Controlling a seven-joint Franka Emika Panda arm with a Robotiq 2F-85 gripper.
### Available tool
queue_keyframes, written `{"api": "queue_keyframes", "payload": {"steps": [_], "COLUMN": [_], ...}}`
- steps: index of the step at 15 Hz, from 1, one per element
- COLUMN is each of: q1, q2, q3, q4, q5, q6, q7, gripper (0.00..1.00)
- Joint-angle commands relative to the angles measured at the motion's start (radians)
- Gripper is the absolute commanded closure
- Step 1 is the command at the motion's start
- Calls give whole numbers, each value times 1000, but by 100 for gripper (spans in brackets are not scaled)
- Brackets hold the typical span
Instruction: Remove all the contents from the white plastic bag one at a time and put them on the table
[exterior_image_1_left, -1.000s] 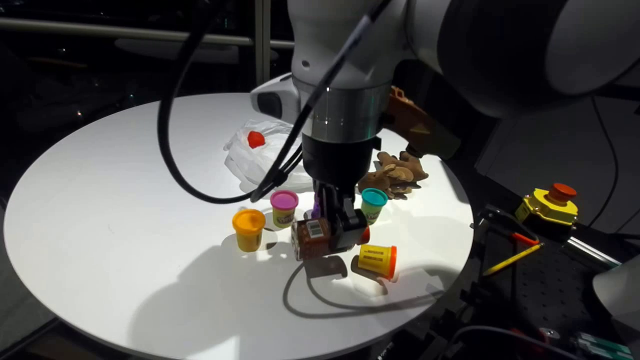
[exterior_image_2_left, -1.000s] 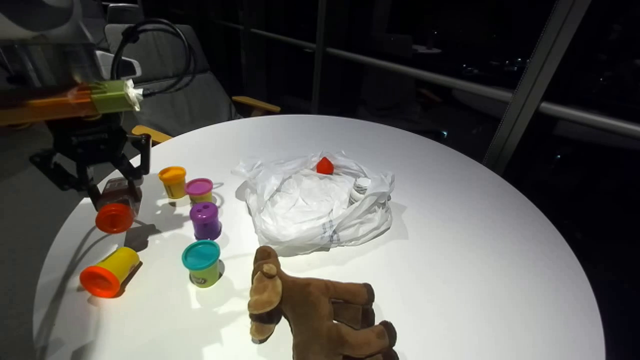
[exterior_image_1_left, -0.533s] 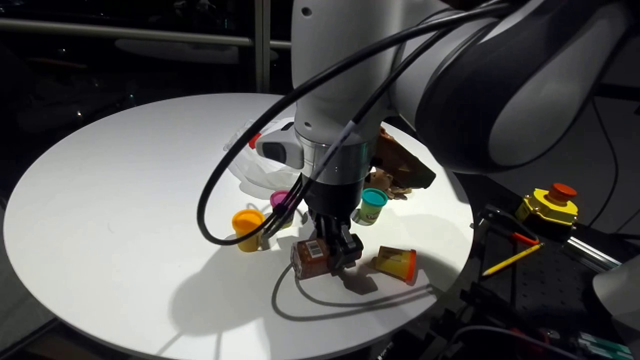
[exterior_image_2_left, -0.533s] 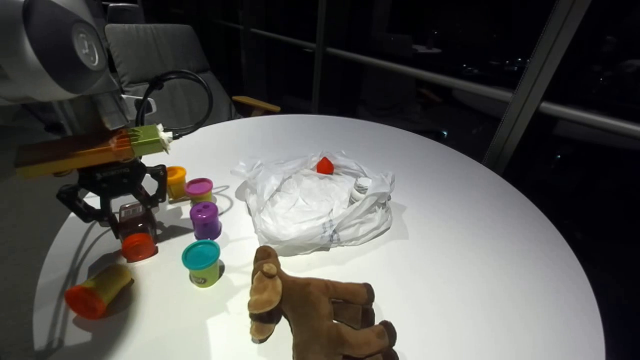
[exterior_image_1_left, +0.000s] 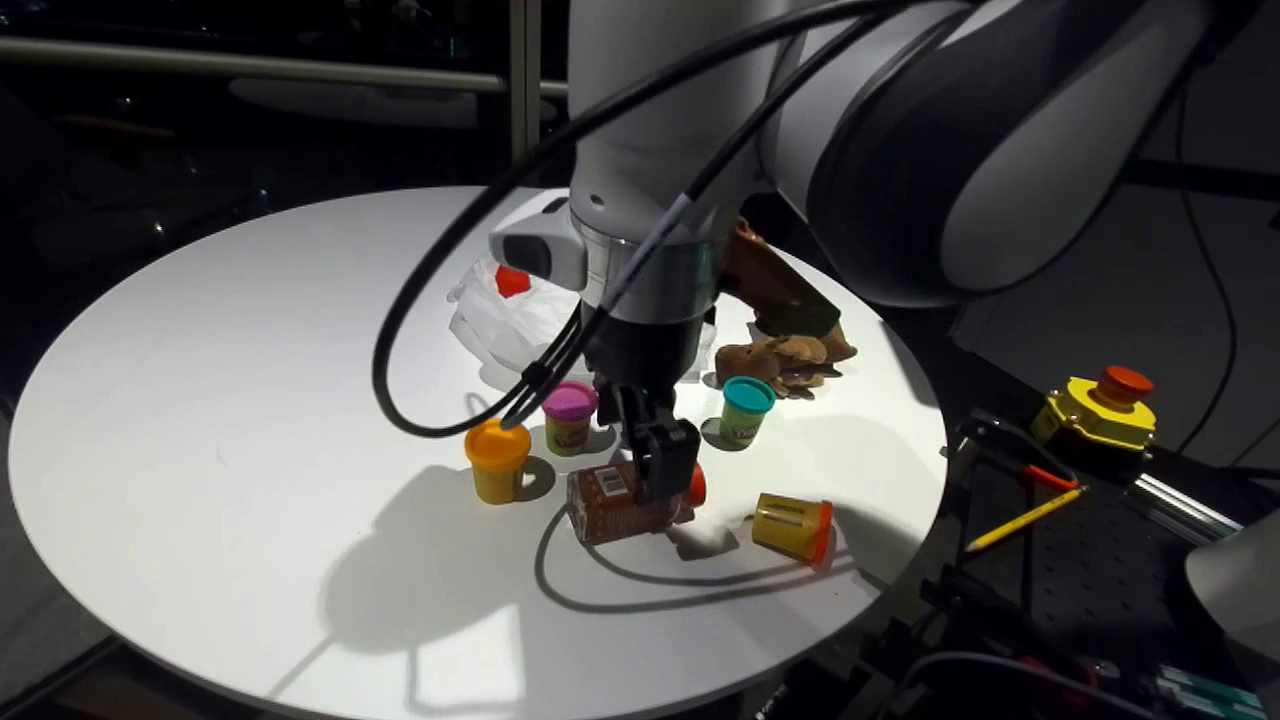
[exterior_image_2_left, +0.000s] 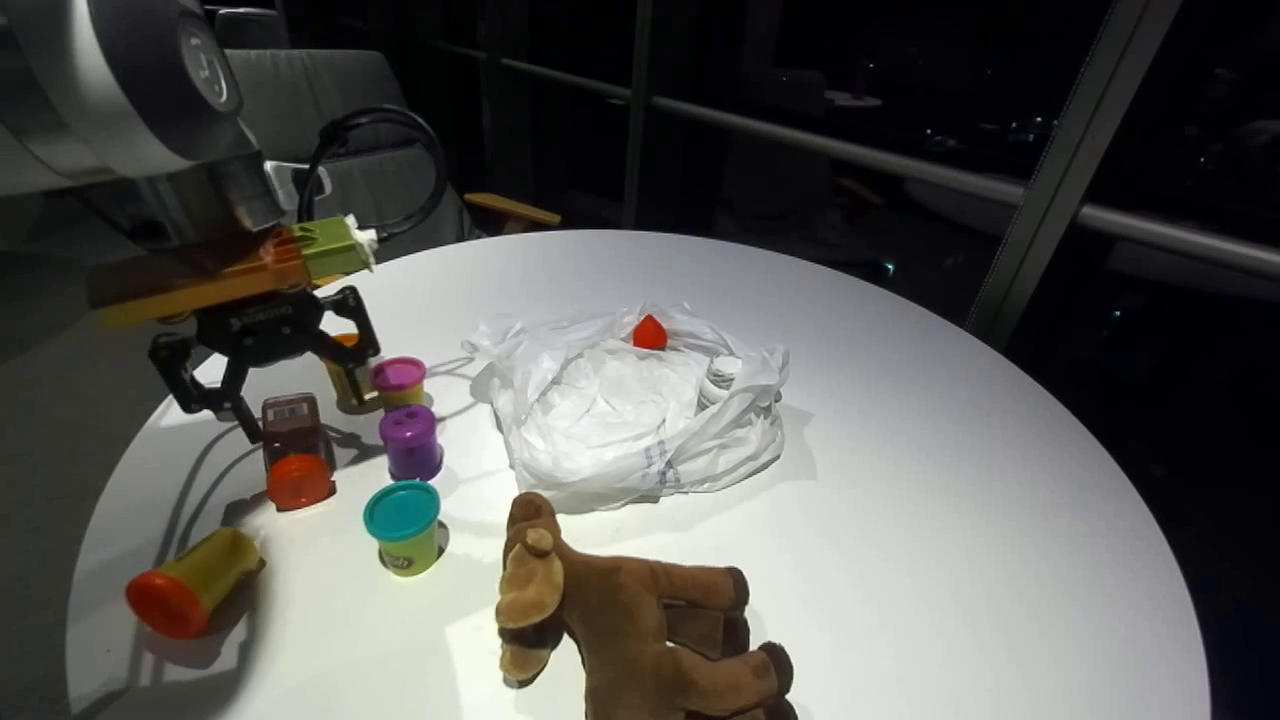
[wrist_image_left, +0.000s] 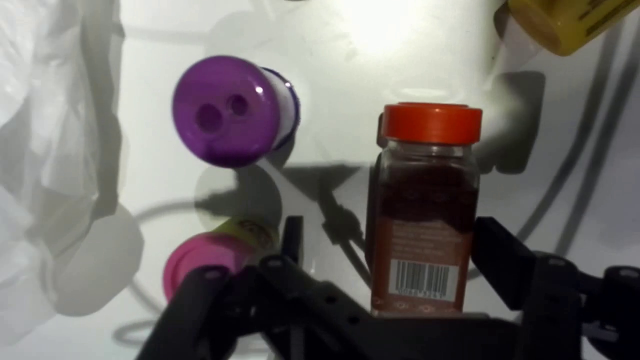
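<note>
The white plastic bag (exterior_image_2_left: 620, 430) lies crumpled on the table and shows in both exterior views (exterior_image_1_left: 515, 325). A red object (exterior_image_2_left: 650, 332) and a whitish ribbed object (exterior_image_2_left: 720, 378) show in it. A spice jar with red-brown contents and a red cap (wrist_image_left: 425, 200) lies on its side on the table. My gripper (exterior_image_2_left: 310, 415) is open just above it. In the wrist view my gripper (wrist_image_left: 390, 245) has one finger close to the jar's right side and a clear gap on the left. Deeper bag contents are hidden.
Near the jar stand a purple tub (exterior_image_2_left: 411, 440), a pink-lidded tub (exterior_image_2_left: 399, 378), an orange tub (exterior_image_1_left: 498, 460) and a teal-lidded tub (exterior_image_2_left: 403, 525). A yellow tub (exterior_image_1_left: 790, 525) lies on its side. A brown plush animal (exterior_image_2_left: 620, 630) lies near the bag.
The gripper lowered the jar onto the table, opened and rose slightly, leaving the jar behind. The lying yellow tub shifted toward the table's edge. The bag has not moved.
</note>
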Motion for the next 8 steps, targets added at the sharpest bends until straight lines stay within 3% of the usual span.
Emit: {"api": "queue_keyframes", "payload": {"steps": [1,4,8], "q1": [-35,-87,-160], "q2": [-115,-122,-26], "q3": [-15,-65,-129], "q4": [24,121,283], "q5": [32,43,81], "q6": [-66,-134,-203], "q7": [-21,-4,40], "gripper": [0,0,0]}}
